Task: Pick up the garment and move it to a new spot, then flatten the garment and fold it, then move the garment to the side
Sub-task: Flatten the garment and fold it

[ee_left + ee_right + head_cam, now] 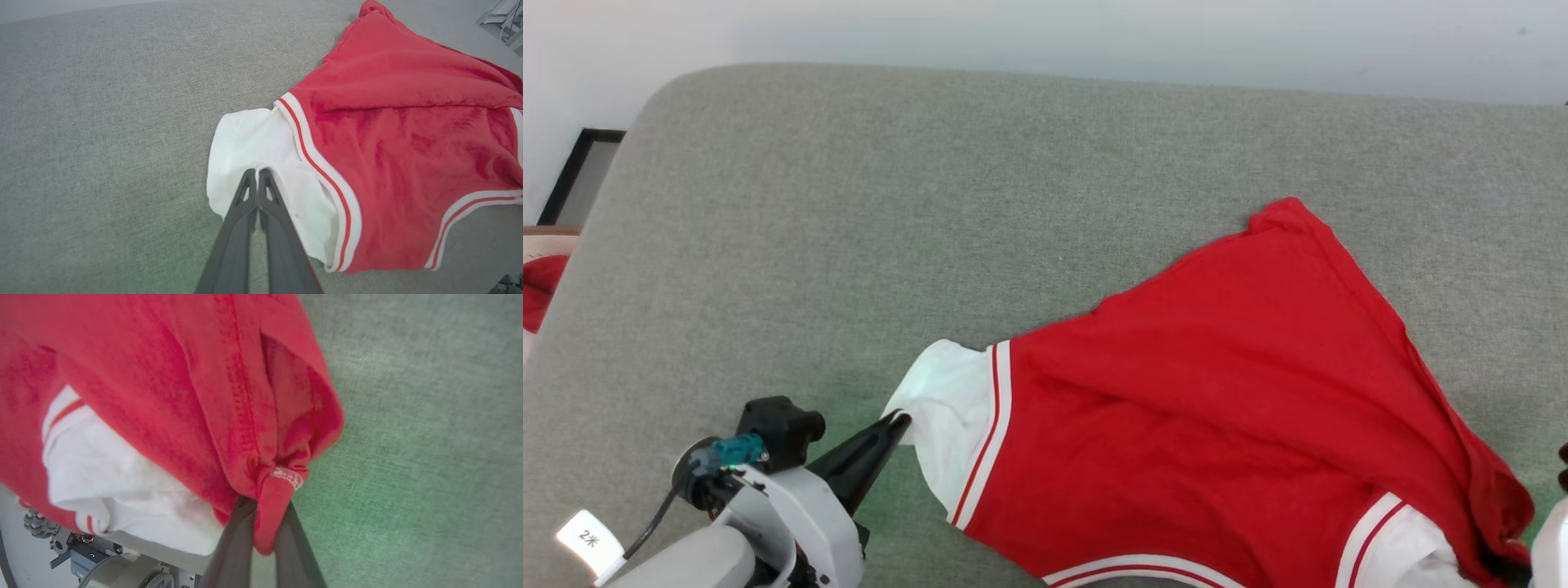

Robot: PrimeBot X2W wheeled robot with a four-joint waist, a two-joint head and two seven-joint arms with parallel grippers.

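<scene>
Nearest the robot, at the lower left of the head view, the left gripper (pixel 900 420) reaches in from its pale forearm. Its two long dark jaws are pressed together on the edge of a white short sleeve (pixel 952 400); the left wrist view shows the left gripper (pixel 257 171) pinching a fold of that white sleeve (pixel 249 143).

The sleeve belongs to the garment (pixel 1217 392), a red jersey-style shirt with white-and-red striped trim. It lies spread but rumpled on the grey fabric-covered tabletop (pixel 849 204), towards the right side and near the front edge. Its second white sleeve sits at the lower right, partly under a fold of red cloth.

There the right gripper (pixel 265 504) has its jaws almost fully closed on a bunched red corner of the garment (pixel 163 375) – the stitched hem runs down into the grip, and a flap of cloth hangs between the fingers.

Farther off, the red body (pixel 408 143) narrows to one corner pointing away from the robot. Beyond it lies bare grey tabletop – then a pale wall (pixel 1094 33).
</scene>
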